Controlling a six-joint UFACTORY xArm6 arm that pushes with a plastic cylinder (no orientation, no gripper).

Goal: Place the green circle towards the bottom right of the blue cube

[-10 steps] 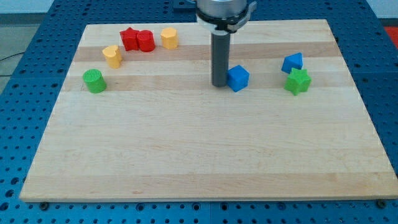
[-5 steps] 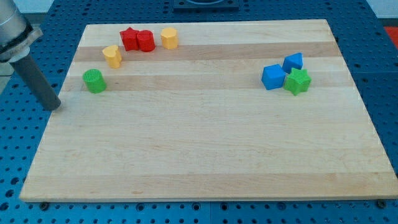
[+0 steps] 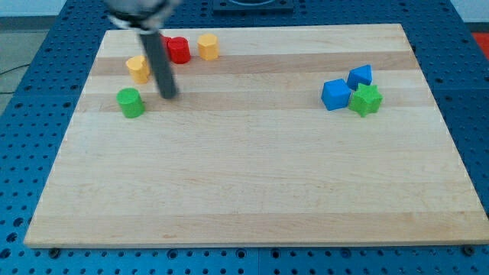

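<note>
Bright, even overhead light, soft shadows.
The rod (image 3: 168,95) is motion-blurred; the wooden board (image 3: 252,176) and blocks stay sharp, without glare.

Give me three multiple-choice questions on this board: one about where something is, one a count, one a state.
1. Where is the green circle?
A. the view's left
B. the view's right
C. bottom centre

2. How many blue blocks are there?
A. one
B. two
C. three

3. Is my tip touching the green circle?
A. yes
B. no, it is just to the circle's right
C. the tip is hidden

Answers:
A, it sits near the left edge.
B, the blue cube and another blue block.
B, bare wood shows between them.
</note>
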